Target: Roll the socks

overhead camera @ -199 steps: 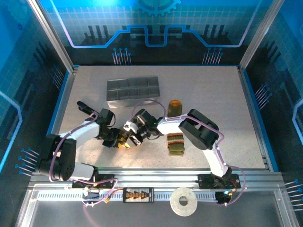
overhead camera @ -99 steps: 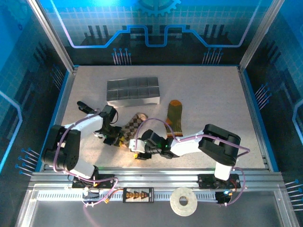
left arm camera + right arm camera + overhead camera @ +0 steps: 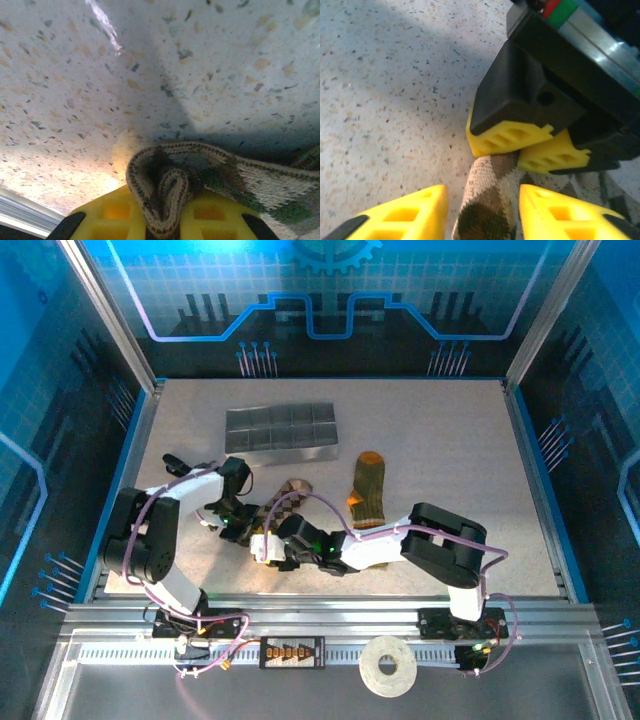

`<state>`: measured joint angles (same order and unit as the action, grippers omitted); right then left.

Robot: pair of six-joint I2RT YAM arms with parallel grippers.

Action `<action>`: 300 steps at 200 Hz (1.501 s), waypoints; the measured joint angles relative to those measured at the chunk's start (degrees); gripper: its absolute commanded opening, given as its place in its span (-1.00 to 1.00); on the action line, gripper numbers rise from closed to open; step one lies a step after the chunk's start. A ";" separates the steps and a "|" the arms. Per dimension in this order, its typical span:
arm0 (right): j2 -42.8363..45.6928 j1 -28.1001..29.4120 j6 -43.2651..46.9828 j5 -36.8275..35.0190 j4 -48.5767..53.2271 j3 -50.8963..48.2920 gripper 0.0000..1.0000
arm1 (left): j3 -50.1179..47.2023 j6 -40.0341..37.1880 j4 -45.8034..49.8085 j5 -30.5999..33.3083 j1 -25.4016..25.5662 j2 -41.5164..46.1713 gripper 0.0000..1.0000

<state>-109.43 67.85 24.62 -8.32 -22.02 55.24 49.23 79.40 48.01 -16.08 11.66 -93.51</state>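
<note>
The beige-brown argyle sock [image 3: 288,500] lies near the front of the table, its near end bunched into a fold [image 3: 167,185]. My left gripper [image 3: 170,222] is shut on that fold, and the top view shows it [image 3: 236,527] at the sock's left end. My right gripper [image 3: 482,212] is open, its yellow fingers [image 3: 402,215] either side of the sock's rolled end [image 3: 492,200], just below the left gripper's fingertips [image 3: 507,136]. From above, the right gripper [image 3: 266,545] sits low, close beside the left one. The olive green sock with orange heel [image 3: 368,490] lies flat to the right, untouched.
A grey divided tray [image 3: 281,429] stands behind the socks at the back left. The right arm's elbow [image 3: 440,538] rests low at the front right. A white tape roll [image 3: 388,666] sits on the rail in front of the table.
The right arm has shifted slightly, its gripper now beside the argyle sock's near end. The left gripper stayed in place, keeping its hold.
</note>
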 measured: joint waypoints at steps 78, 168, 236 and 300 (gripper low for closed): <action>-3.76 -0.04 -2.12 -2.75 0.85 2.23 -0.11 | 1.29 -0.50 1.33 0.39 0.20 -1.20 -0.80; -4.28 -0.04 -0.28 -4.98 0.20 1.51 -0.51 | 2.19 -1.79 2.75 0.42 0.20 -2.21 -0.80; -4.39 -2.03 -6.86 0.52 4.28 3.74 -0.99 | 2.36 -2.05 3.17 1.90 0.33 -1.42 -0.32; -6.75 -7.56 -18.23 15.82 4.35 5.42 -1.00 | -1.05 -1.60 4.35 6.91 0.50 12.92 0.44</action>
<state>-116.18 60.29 6.39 7.51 -17.67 60.66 48.18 77.80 52.36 -9.17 12.16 -80.60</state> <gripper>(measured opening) 0.140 0.672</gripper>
